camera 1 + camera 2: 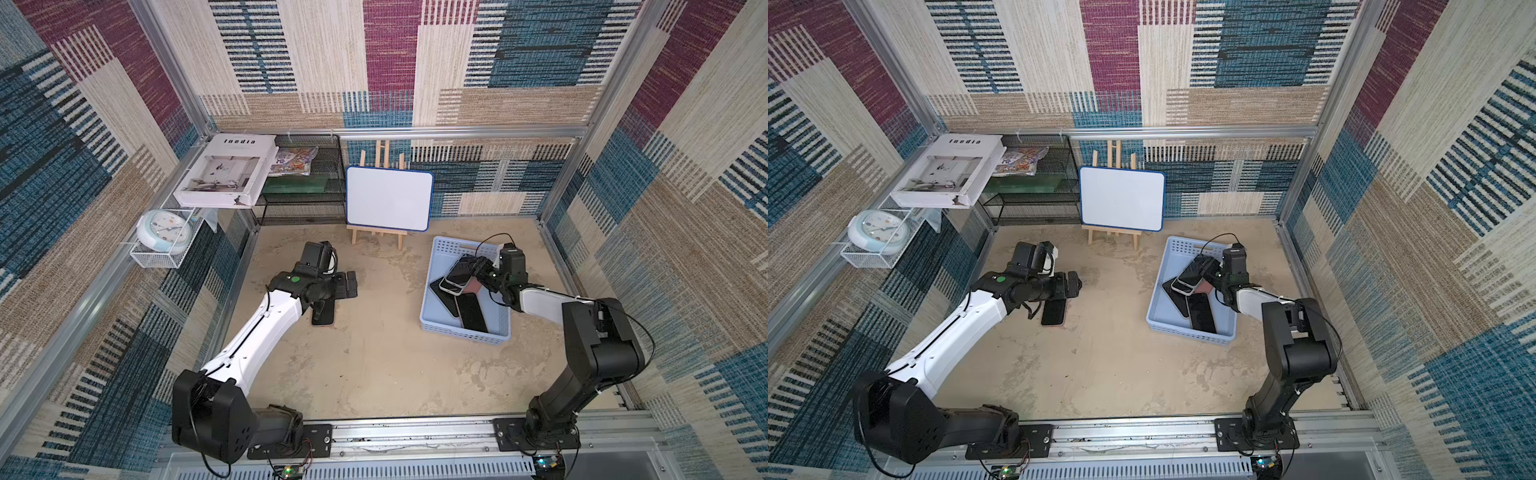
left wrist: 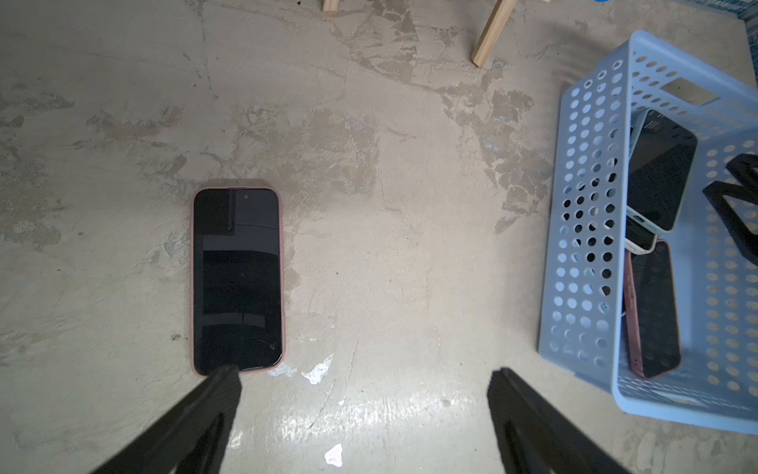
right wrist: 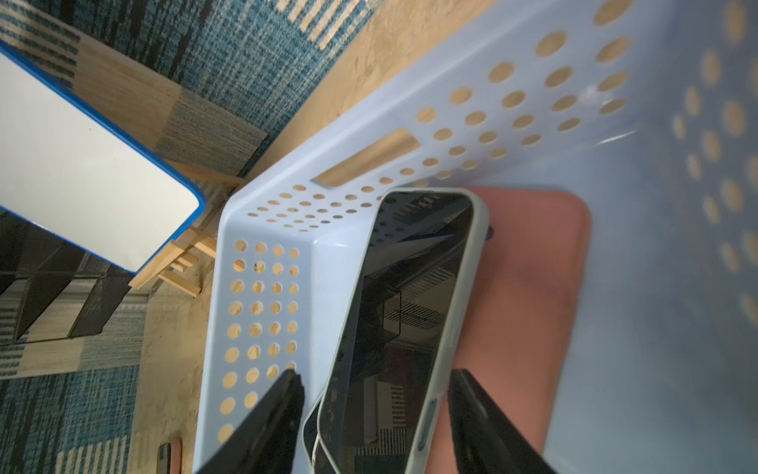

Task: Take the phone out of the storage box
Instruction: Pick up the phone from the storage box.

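Note:
The pale blue storage box (image 1: 431, 309) (image 1: 1155, 307) stands on the table's right side, holding several phones in a loose pile. My right gripper (image 1: 478, 268) (image 3: 377, 375) reaches into it. Its jaws are open on either side of a grey-white-cased phone (image 3: 410, 312) (image 1: 459, 276) that leans on the box wall (image 3: 262, 312). A gap shows beside each finger. Under that phone lies a pink-cased one (image 3: 529, 287). My left gripper (image 2: 364, 371) (image 1: 349, 286) hangs open over the table, holding nothing. Beside it a pink-edged phone (image 2: 238, 279) (image 1: 324, 318) lies screen up.
A whiteboard on a wooden easel (image 1: 388, 198) stands at the back, to the left of the box's back end. A black mesh rack (image 1: 303, 195) and a white book box (image 1: 224, 174) fill the back left corner. A clock in a white wire basket (image 1: 164, 237) hangs on the left wall.

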You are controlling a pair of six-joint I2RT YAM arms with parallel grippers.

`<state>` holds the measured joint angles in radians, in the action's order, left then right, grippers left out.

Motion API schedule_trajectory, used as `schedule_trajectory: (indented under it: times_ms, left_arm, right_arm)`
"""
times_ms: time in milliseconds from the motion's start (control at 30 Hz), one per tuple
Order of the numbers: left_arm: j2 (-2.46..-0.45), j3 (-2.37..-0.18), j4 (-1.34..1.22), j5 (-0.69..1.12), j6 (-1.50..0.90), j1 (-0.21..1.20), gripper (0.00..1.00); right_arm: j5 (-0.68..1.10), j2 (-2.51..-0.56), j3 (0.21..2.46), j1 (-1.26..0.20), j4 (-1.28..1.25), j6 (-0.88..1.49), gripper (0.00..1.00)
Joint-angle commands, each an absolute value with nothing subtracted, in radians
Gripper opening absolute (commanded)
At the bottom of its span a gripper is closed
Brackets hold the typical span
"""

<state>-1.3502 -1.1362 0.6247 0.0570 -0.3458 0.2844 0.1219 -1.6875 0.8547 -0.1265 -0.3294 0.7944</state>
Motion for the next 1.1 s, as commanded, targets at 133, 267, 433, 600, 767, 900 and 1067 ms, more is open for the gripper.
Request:
schedule_trajectory:
  times_ms: [133,267,433,600,767,900,1067]
  left_arm:
    - [-1.338,-1.13,0.605,0.067,-0.352,0.288,0.99]
    - [-1.326,-1.124,0.613,0.063,-0.347,0.288,0.99]
    - [-1.318,-1.123,0.619,0.049,-0.337,0.288,0.99]
    - [-1.326,-1.124,0.616,0.049,-0.334,0.288,0.99]
    - [-1.334,-1.119,0.607,0.055,-0.337,0.288,0.99]
    - [-1.337,-1.118,0.604,0.055,-0.336,0.288,0.99]
    - [-1.344,-1.116,0.601,0.057,-0.337,0.289,0.99]
  right_arm:
    - [0.114,-1.76,0.908,-0.126,-0.275,0.79,0.61]
    - [0.159,-1.82,0.934,-0.123,-0.314,0.792,0.51]
    - [0.203,-1.862,0.93,-0.119,-0.38,0.808,0.44]
    - [0.217,-1.862,0.902,-0.118,-0.439,0.818,0.38]
    - [0.222,-1.848,0.895,-0.117,-0.478,0.808,0.33]
    - [0.238,-1.852,0.907,-0.118,-0.488,0.808,0.27]
    - [0.248,-1.852,0.911,-0.119,-0.508,0.807,0.18]
